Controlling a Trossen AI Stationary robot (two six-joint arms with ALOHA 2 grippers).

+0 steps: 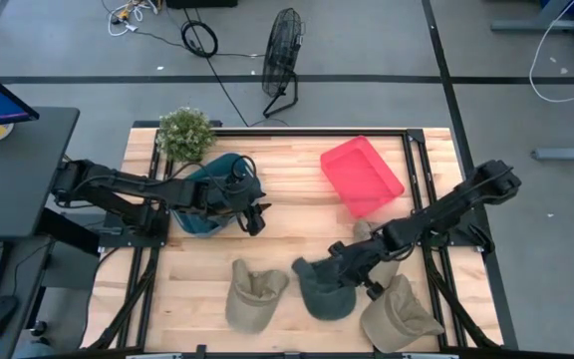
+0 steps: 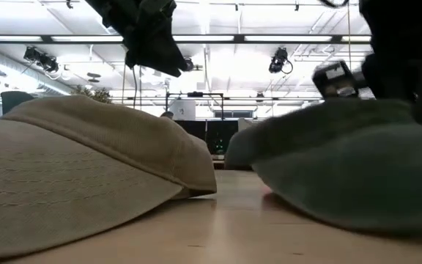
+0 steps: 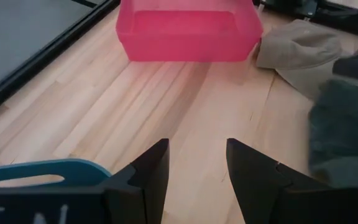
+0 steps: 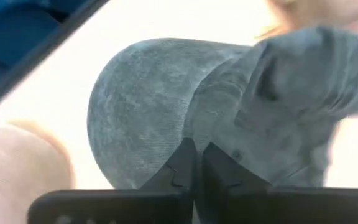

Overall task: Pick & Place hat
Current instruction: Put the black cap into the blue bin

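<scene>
Pale slatted wooden worktop [image 1: 297,214]; red rectangular plastic bin [image 1: 362,177] at its far right. Dark grey-green fabric hat [image 1: 325,289] lies near the front edge, between two tan fabric hats [image 1: 255,295] [image 1: 399,316]. My right end effector [image 1: 342,261] sits on the grey-green hat, fingers closed on its cloth. My left end effector [image 1: 255,217] hangs parted, empty, beside a blue plastic basket [image 1: 205,194]

The table [image 1: 287,214] is light wood in narrow planks, smooth and a little shiny. The grey-green hat [image 4: 166,106] is matt cloth with a fine ribbed weave. The beige hat [image 2: 79,169] is matt woven cloth with stitched seams. The pink bin [image 3: 188,28] looks like smooth, slightly glossy plastic.
</scene>
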